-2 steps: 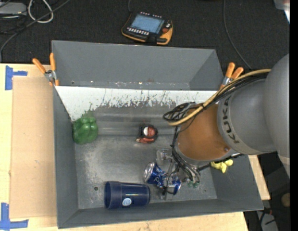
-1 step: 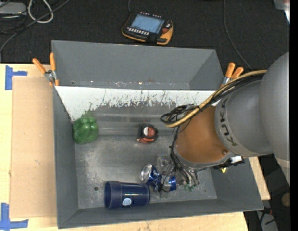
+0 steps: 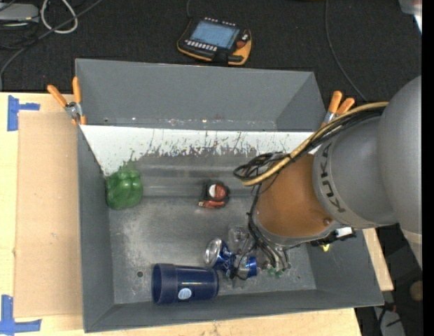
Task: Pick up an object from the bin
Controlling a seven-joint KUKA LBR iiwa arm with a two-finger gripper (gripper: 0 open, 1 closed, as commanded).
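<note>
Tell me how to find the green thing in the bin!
Look into the grey bin and go to its left side, up near the sloping back wall. A lumpy green toy pepper sits there alone, apart from the others. It is the only green thing; the small red thing is mid-bin, and the blue cup lies along the front.

This is a robotics lab: a grey industrial arm (image 3: 374, 166) marked KUKA reaches into a grey metal bin (image 3: 196, 82), while a handheld control pendant (image 3: 214, 39) and loose cables (image 3: 59, 9) lie on the dark floor (image 3: 133, 26) behind.
</note>
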